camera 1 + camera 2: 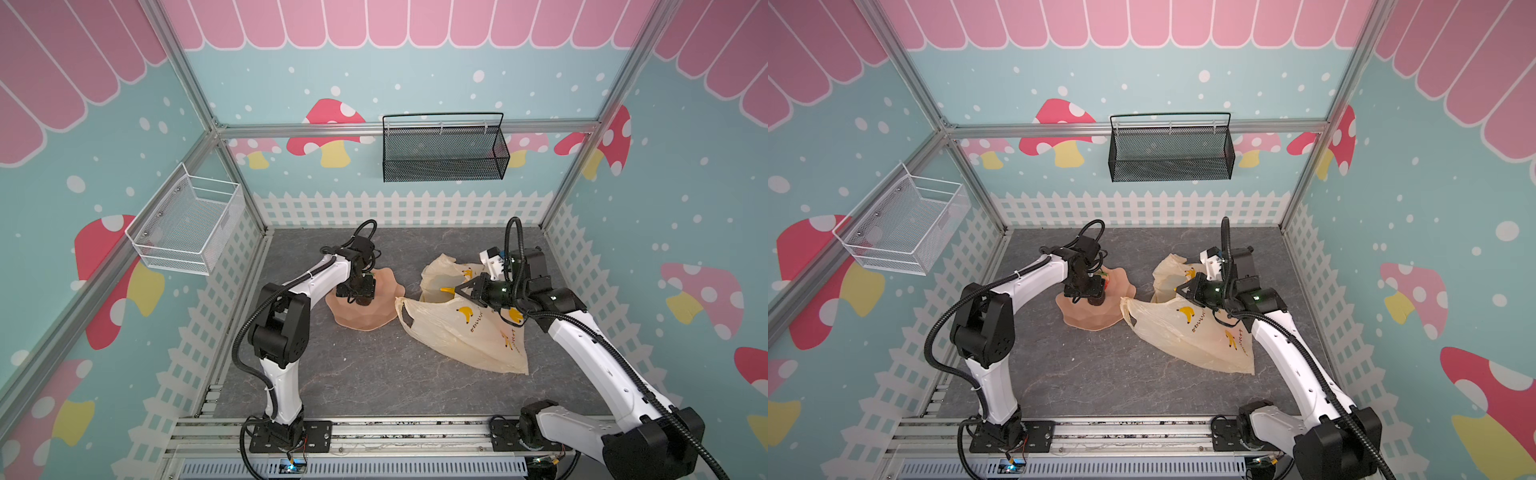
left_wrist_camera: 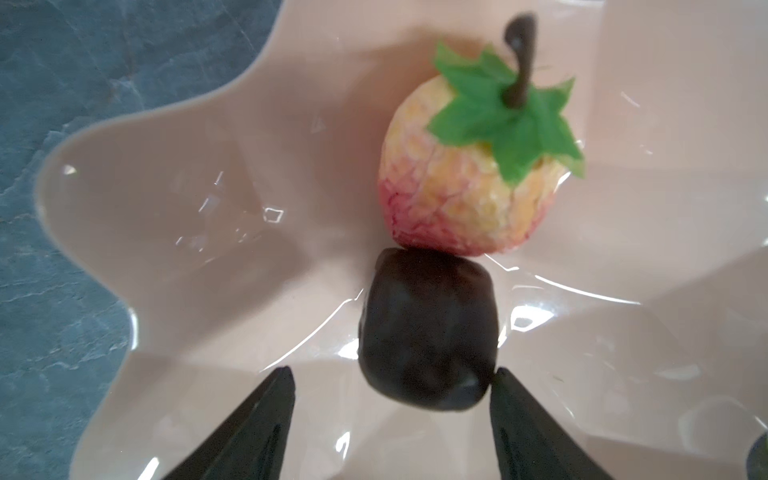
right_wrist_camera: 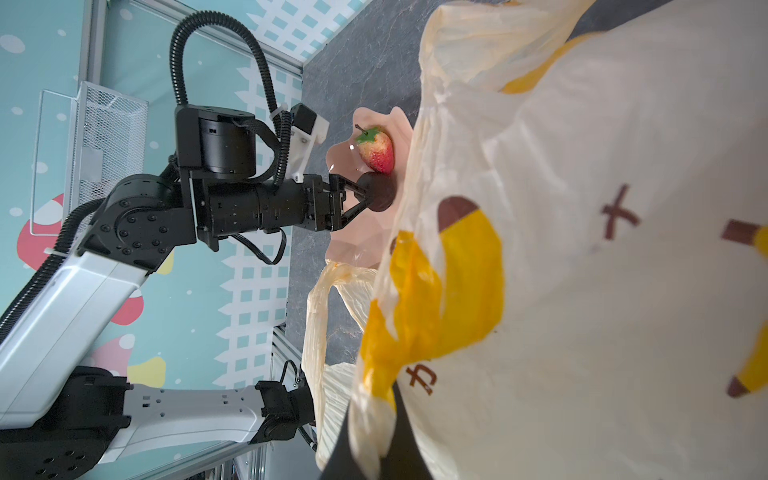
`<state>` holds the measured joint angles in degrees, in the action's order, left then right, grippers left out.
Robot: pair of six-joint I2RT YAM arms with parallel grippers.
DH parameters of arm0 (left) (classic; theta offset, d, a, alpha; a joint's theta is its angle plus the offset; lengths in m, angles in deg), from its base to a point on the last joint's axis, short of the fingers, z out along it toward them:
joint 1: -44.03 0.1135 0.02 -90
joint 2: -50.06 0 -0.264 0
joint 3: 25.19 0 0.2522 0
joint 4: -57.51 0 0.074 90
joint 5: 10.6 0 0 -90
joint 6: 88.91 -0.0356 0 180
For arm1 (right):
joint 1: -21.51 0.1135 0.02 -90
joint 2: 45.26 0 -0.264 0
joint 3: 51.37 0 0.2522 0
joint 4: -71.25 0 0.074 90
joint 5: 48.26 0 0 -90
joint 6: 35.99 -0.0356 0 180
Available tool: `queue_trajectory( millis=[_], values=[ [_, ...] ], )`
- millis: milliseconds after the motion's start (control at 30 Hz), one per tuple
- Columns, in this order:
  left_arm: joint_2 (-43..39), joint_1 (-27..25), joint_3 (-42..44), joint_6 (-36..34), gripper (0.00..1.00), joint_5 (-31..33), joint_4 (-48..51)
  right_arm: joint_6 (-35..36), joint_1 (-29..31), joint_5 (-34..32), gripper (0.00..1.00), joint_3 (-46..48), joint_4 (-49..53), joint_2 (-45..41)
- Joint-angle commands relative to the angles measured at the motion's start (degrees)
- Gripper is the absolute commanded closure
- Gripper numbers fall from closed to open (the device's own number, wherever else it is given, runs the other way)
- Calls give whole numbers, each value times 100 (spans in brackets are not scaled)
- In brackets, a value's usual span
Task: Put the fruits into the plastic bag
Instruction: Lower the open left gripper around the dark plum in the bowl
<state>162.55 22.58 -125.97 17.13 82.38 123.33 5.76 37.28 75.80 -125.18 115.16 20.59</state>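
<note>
A peach-pink wavy dish (image 1: 365, 318) (image 2: 187, 208) holds a strawberry (image 2: 469, 174) (image 3: 376, 149) and one dark piece (image 2: 428, 332) (image 3: 380, 193), which touch each other. My left gripper (image 2: 392, 374) (image 1: 361, 297) points down into the dish and is open. Its fingers straddle the dark piece: one fingertip (image 2: 505, 386) touches it, the other stands apart. The plastic bag (image 1: 457, 332) (image 1: 1183, 332) (image 3: 582, 208) lies crumpled to the right of the dish. My right gripper (image 1: 459, 291) (image 1: 1181, 289) (image 3: 374, 399) is shut on the bag's upper edge and holds it raised.
The floor is a grey slate table (image 1: 374, 374) inside a walled booth. A white wire basket (image 1: 187, 232) hangs on the left wall. On the back wall hangs a black mesh basket (image 1: 444, 149). One bag handle (image 1: 405, 316) lies near the dish.
</note>
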Motion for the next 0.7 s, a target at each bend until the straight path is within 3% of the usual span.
queue_trajectory(
  millis=[0,300,667],
  values=[
    [177,17,-33,-53,26,-174,-238,16,34,-40,100,46,79,-120],
    [431,14,-89,-8,32,-342,-345,2,33,-67,100,37,80,-133],
    [259,13,87,-6,51,-325,-286,2,33,-93,100,20,76,-98]
  ],
)
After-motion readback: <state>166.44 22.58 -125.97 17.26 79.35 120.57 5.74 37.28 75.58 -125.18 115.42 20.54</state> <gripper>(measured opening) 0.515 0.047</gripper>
